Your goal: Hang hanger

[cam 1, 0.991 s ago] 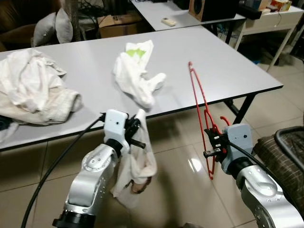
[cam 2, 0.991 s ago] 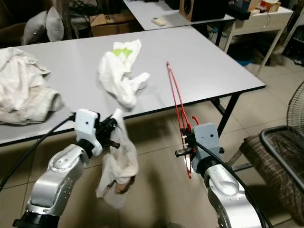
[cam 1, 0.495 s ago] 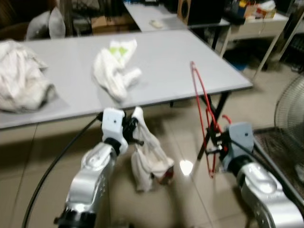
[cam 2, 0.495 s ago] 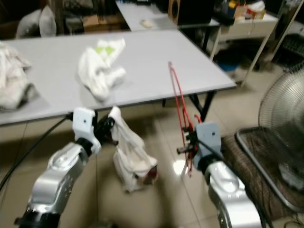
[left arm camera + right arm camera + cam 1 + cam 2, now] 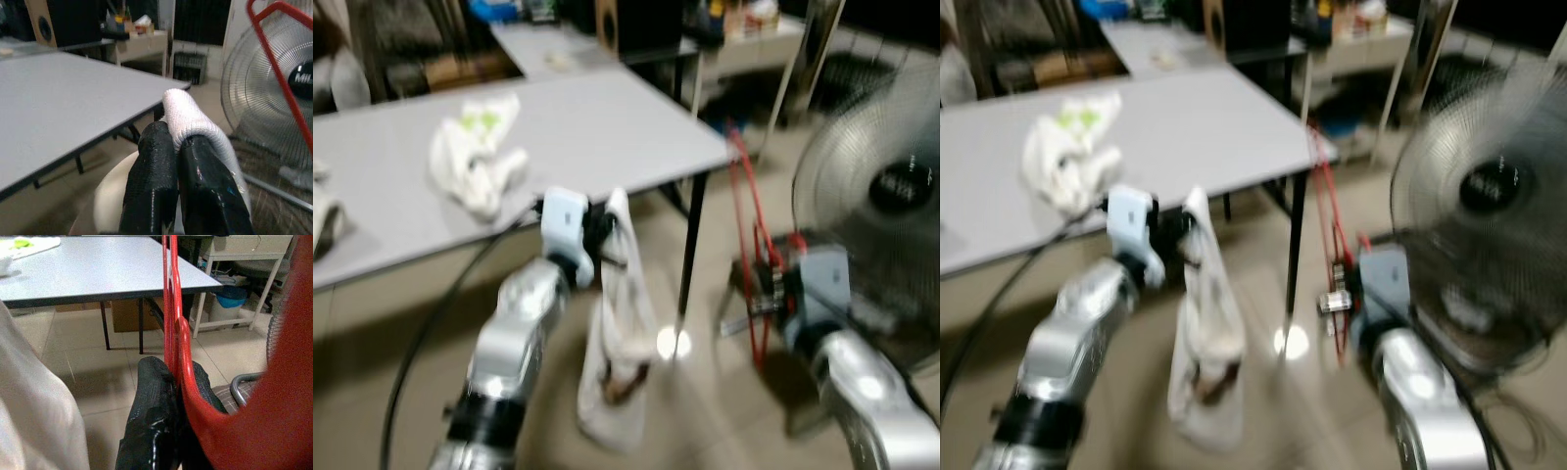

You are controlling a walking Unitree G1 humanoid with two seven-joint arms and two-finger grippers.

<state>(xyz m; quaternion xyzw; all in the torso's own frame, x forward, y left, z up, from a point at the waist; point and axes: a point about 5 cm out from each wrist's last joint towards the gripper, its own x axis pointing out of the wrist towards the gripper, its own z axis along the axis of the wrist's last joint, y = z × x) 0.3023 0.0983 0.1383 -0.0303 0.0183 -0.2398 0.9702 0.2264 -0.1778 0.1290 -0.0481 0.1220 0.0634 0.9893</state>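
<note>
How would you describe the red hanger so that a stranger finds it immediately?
Look past the corner of the large grey table, toward the standing fan. There the right gripper pinches a thin red wire hanger, upright: the only red thing among white cloths.

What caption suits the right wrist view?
Right gripper shut on a thin red wire hanger, beside a grey tabletop.

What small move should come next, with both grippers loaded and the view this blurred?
Probably pause and let the view settle. The left gripper is clamped on the white garment, the right gripper on the red hanger, and a standing fan looms just past the hanger.
</note>
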